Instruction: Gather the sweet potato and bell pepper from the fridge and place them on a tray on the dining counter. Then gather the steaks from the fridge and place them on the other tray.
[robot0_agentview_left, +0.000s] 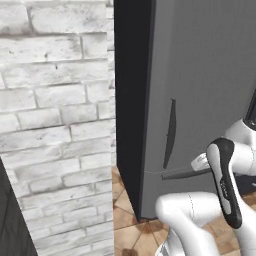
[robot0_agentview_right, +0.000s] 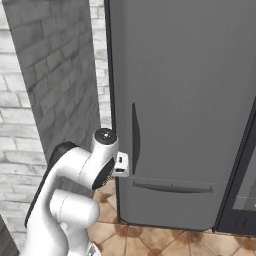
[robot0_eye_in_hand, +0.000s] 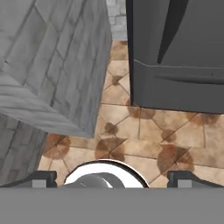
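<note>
**Fridge closed, gripper released**

The tall plain grey fridge (robot0_agentview_right: 185, 100) stood shut, its long curved dark handle (robot0_agentview_right: 135, 137) upright near the door's left edge, a horizontal drawer handle (robot0_agentview_right: 172, 188) below. It stood on a brown tiled floor (robot0_eye_in_hand: 131, 135), beside a whitewashed brick wall (robot0_agentview_left: 55, 125). The two-finger gripper (robot0_eye_in_hand: 111, 177) was released, fingertips (robot0_eye_in_hand: 41, 177) spread wide, holding nothing, pointed down at the floor before the fridge's lower left corner.
</note>
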